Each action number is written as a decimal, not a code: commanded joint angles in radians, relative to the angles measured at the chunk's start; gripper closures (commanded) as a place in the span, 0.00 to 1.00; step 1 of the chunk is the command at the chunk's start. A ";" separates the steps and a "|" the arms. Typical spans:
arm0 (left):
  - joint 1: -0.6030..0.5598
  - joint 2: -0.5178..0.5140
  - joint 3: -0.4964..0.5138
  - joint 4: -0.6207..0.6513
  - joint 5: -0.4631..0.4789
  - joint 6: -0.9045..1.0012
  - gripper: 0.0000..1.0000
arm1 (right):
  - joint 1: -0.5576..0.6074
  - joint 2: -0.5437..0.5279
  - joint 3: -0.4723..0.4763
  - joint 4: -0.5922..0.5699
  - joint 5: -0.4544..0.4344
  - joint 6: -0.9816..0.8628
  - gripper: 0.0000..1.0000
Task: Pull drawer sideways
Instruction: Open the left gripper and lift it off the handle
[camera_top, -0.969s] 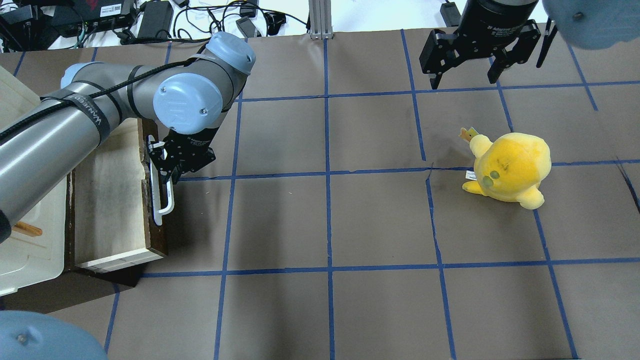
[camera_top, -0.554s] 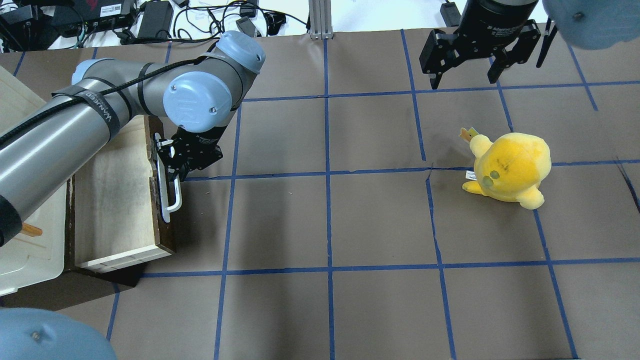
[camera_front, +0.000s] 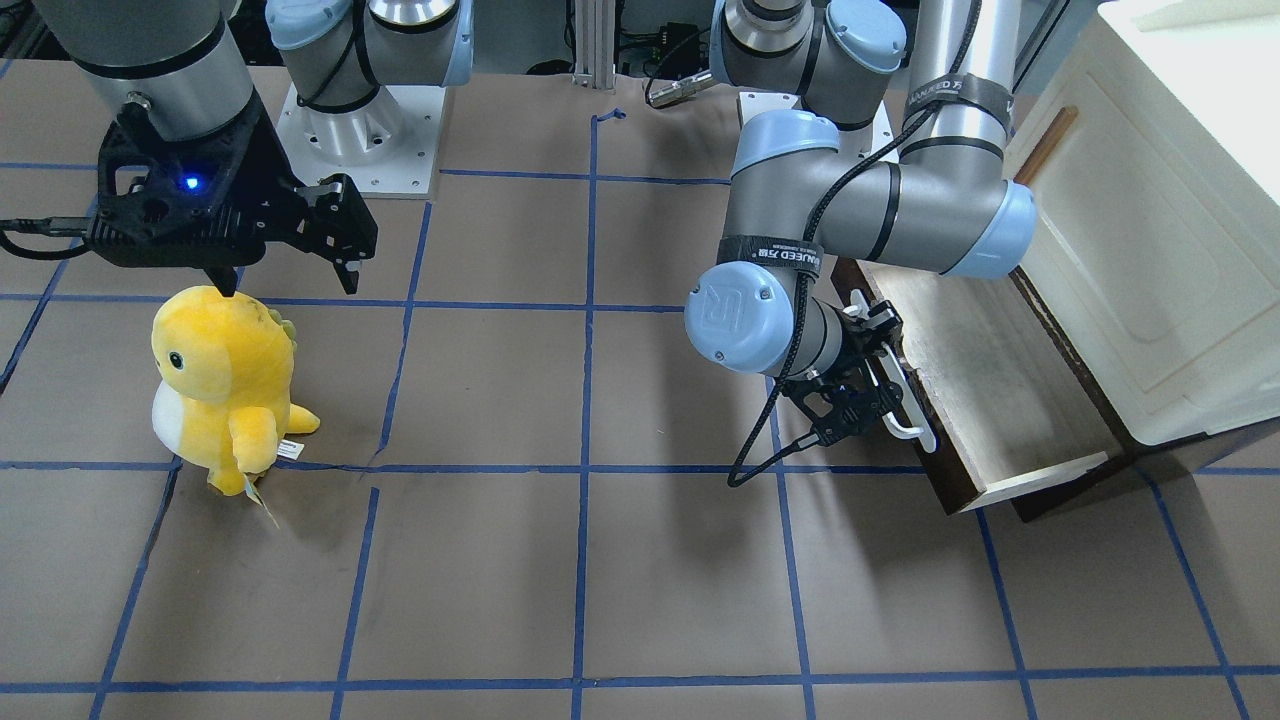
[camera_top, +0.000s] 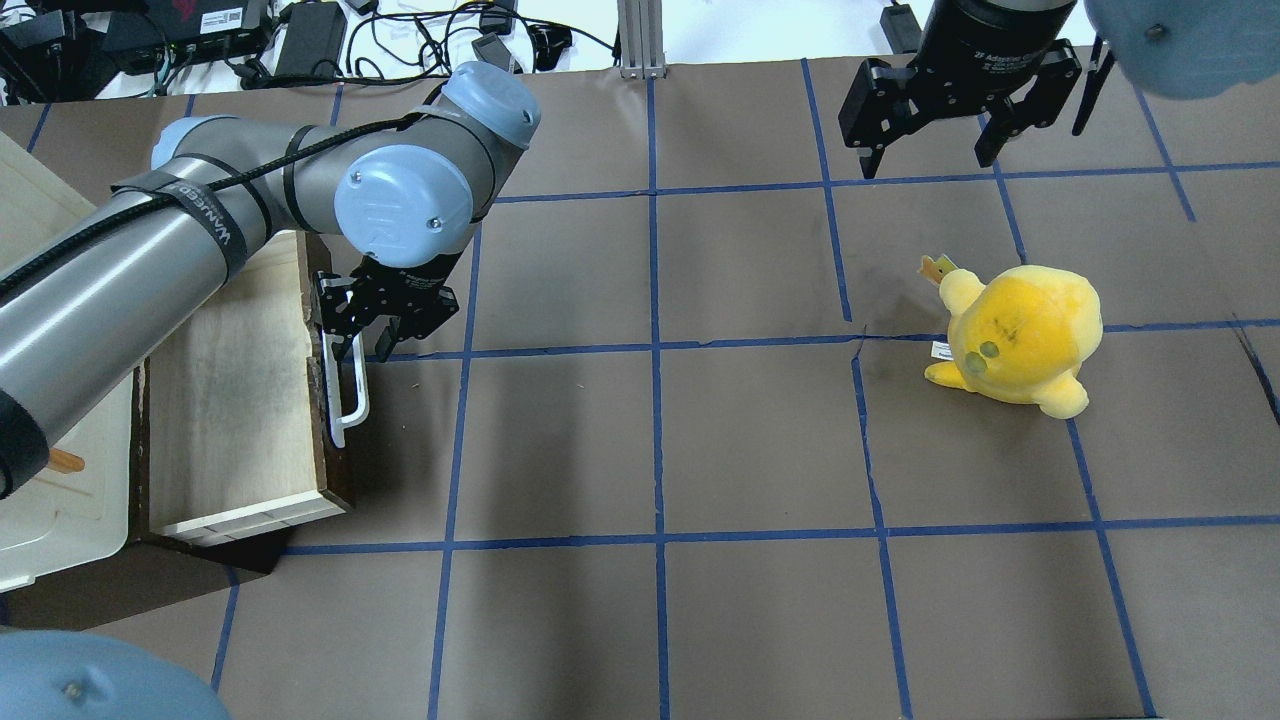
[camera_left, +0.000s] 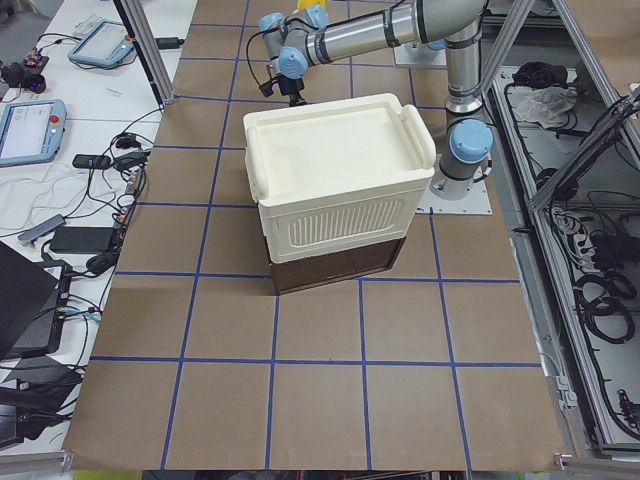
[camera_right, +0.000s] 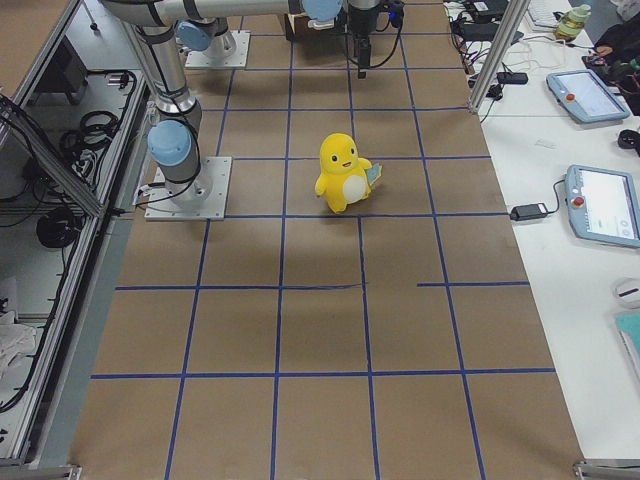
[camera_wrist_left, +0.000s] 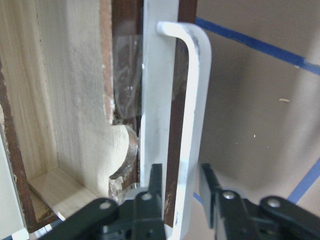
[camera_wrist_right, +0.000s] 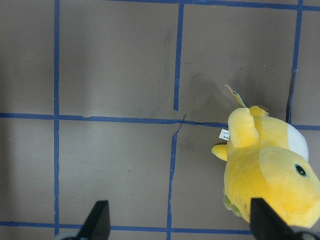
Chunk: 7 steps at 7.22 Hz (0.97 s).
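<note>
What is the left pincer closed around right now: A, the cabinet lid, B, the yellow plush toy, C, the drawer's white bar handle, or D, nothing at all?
C: the left pincer has a finger on each side of the white bar handle on the drawer.

drawer (camera_left: 335, 272) pulled well out from cabinet (camera_left: 335, 185)

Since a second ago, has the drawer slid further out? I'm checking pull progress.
Yes. The drawer has slid rightward in the overhead view, away from the cabinet, pulled by the left gripper on its handle.
</note>
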 joint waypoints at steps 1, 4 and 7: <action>-0.005 0.030 0.008 0.002 -0.004 0.020 0.00 | 0.000 0.000 0.000 0.000 0.001 0.001 0.00; 0.011 0.122 0.133 0.008 -0.214 0.137 0.00 | 0.000 0.000 0.000 0.000 -0.001 0.001 0.00; 0.076 0.176 0.176 0.087 -0.406 0.358 0.00 | 0.000 0.000 0.000 0.000 0.001 0.001 0.00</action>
